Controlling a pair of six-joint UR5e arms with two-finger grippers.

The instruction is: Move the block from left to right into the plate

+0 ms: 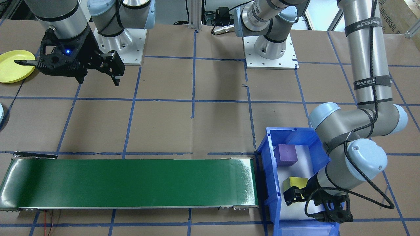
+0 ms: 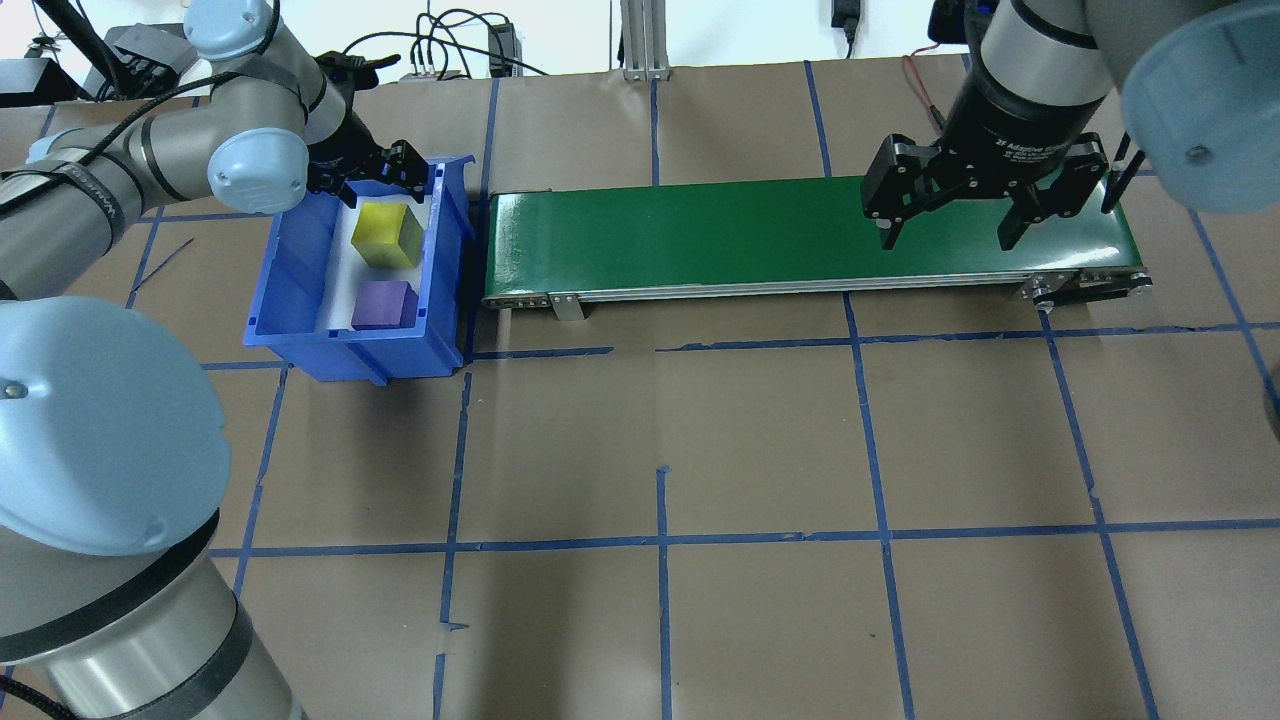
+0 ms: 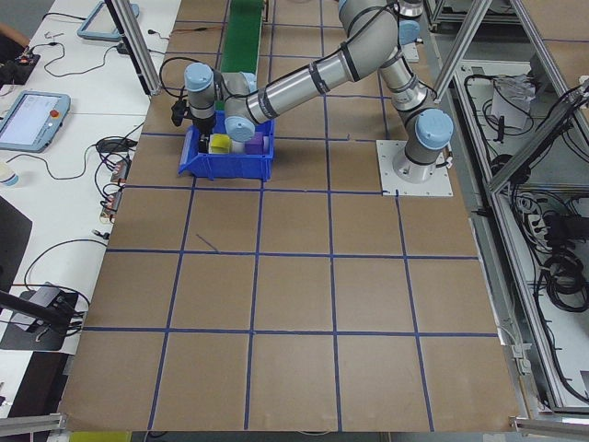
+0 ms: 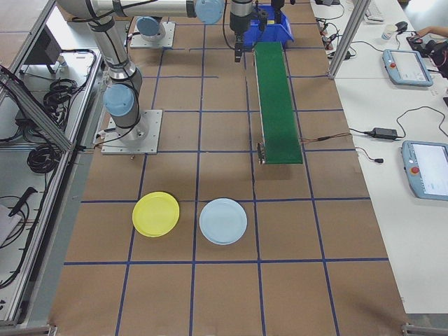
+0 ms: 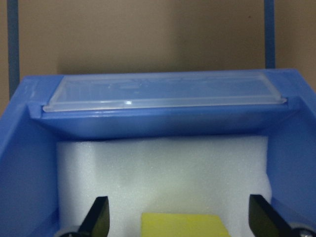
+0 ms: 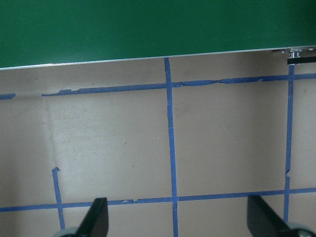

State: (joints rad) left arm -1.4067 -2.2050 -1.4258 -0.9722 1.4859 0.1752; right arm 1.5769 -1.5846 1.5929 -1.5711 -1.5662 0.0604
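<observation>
Lowering the left gripper (image 5: pixel 177 222), fingers spread wide, beside the yellow block (image 2: pixel 387 236) sitting in the blue bin (image 2: pixel 290 290), squaring up before pinching. Counting: one green conveyor (image 2: pixel 800 235), one yellow plate (image 4: pixel 156 213) far off, two blocks including the purple block (image 2: pixel 384 304). Hovering spread too: right gripper (image 2: pixel 952 235).

Silver-grey tube arms with pale blue joint caps, black cable straps, black two-finger tool (image 2: pixel 948 214) on each wrist.
</observation>
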